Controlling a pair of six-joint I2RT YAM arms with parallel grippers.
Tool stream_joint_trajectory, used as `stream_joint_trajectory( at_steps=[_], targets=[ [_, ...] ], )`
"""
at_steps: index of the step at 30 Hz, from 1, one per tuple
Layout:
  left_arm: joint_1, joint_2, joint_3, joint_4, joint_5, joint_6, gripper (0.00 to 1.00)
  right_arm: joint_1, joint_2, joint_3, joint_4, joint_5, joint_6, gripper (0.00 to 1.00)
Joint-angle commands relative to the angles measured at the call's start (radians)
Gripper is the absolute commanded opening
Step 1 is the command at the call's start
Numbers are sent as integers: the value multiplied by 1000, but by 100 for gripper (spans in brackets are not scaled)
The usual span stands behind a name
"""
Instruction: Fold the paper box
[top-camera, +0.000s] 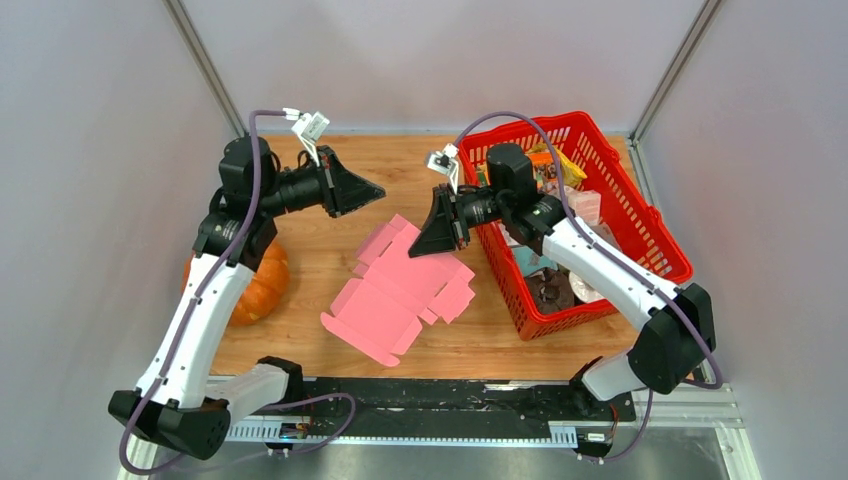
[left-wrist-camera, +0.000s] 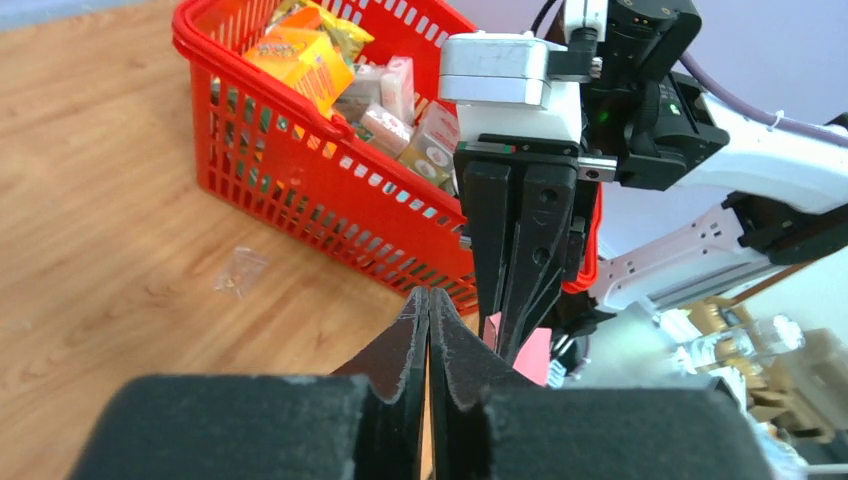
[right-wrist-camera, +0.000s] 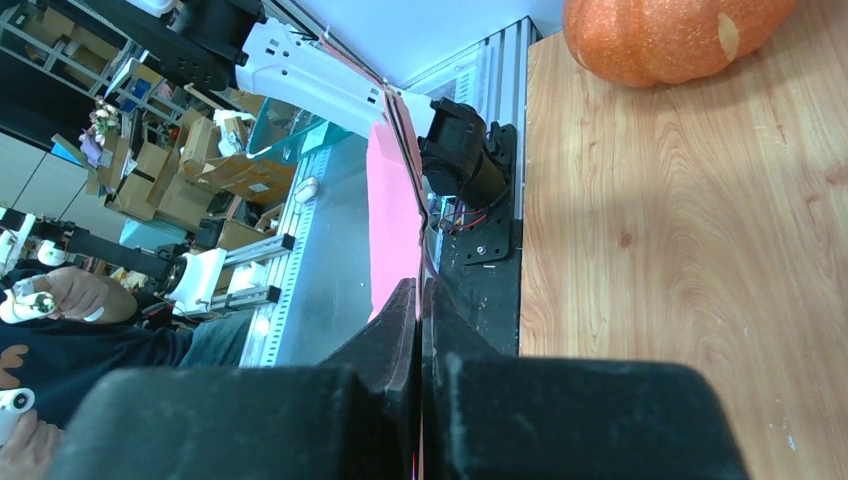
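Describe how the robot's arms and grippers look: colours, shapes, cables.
The left arm and right arm have white links with black joints and bases. A purple cable runs along each. The left gripper and right gripper are black, each with two wedge-shaped fingers tapering to a tip. Each wrist carries a small white camera.

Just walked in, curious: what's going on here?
Two robot arms are working on a pink paper box, at this point an unfolded sheet held above the table. The right pincer is shut on one edge of it. The left pincer hovers shut nearby, apart from the sheet and holding nothing.
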Motion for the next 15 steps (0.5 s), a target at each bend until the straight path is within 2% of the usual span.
stream_joint_trajectory(
  at_steps=[1,5,8,9,13,15],
  targets=[
    [-14,-4,42,-11,10,9,0,8,-43,26,-20,10,-30,0],
    [-54,-1,69,-86,-29,52,0,17,-43,53,-116,127,-69,0],
    [-112,-10,117,-198,-170,125,0,36,-43,90,-200,238,-102,0],
    [-149,-10,132,-227,-268,154,0,42,-48,93,-204,258,-100,0],
    [-206,8,192,-347,-475,165,0,63,-61,104,-199,319,-85,0],
    [-214,13,195,-356,-543,156,0,76,-68,106,-201,359,-85,0]
  ],
)
